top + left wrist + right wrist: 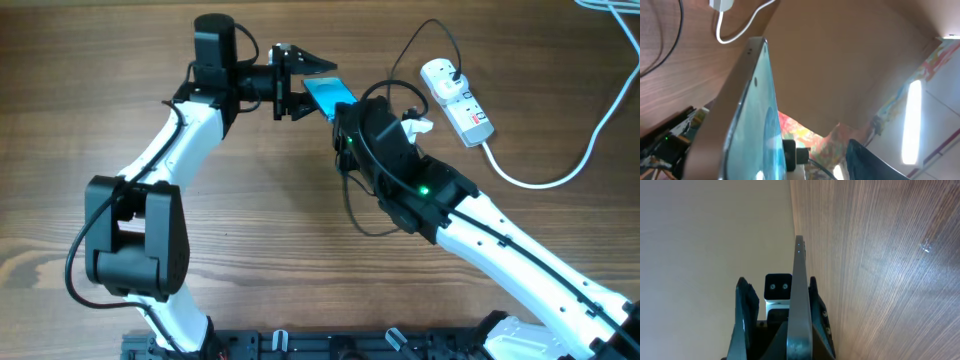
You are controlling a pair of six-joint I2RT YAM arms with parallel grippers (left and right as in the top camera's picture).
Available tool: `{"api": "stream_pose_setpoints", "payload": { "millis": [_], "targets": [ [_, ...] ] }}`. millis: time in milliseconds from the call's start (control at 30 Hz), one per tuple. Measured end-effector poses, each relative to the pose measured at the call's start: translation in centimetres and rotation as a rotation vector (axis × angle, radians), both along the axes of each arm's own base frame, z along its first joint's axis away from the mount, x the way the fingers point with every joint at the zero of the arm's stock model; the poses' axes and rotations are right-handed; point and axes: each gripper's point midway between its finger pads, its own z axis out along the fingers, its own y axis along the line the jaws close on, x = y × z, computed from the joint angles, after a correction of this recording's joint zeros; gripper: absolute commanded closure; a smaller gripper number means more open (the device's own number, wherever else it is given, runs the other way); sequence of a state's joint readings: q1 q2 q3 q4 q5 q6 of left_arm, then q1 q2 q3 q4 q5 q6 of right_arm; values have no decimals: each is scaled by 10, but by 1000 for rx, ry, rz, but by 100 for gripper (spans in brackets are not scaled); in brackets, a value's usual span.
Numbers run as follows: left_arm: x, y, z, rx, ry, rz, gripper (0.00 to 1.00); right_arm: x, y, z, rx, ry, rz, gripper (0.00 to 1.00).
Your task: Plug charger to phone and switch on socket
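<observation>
The phone, teal screen lit, is held up off the table between both arms. My right gripper is shut on its lower end; in the right wrist view the phone runs edge-on up from my jaws. My left gripper is open around the phone's far end, one finger near it and a gap at the other. The phone fills the left of the left wrist view. The charger cable runs from the socket and loops round my right arm. Its plug tip is not clearly seen.
The socket's thick white lead curves off to the right edge of the wooden table. The socket's end and lead show at the top of the left wrist view. A black cable loop lies under my right arm.
</observation>
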State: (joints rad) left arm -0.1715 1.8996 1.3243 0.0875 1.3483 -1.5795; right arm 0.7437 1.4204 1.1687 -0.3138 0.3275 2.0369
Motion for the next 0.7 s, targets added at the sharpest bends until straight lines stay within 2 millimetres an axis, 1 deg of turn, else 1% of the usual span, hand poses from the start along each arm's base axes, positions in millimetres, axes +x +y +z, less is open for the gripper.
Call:
{"api": "stream_pose_setpoints", "payload": {
  "millis": [100, 167, 333, 400, 567, 700],
  "targets": [
    [4, -1, -2, 15, -10, 23, 45, 2, -4, 1, -13, -10, -20, 96],
    [6, -1, -4, 21, -11, 35, 50, 4, -7, 1, -36, -22, -30, 96],
    [10, 0, -5, 34, -34, 54, 50, 5, -11, 2, -69, -39, -38, 96],
    [10, 0, -6, 36, -38, 58, 47, 5, -11, 2, -73, -41, -38, 96],
    [13, 0, -7, 44, -40, 73, 46, 13, -4, 0, -57, -58, -37, 96],
    [14, 0, -7, 46, -41, 76, 50, 16, 0, -3, -52, -60, -29, 96]
  ]
}}
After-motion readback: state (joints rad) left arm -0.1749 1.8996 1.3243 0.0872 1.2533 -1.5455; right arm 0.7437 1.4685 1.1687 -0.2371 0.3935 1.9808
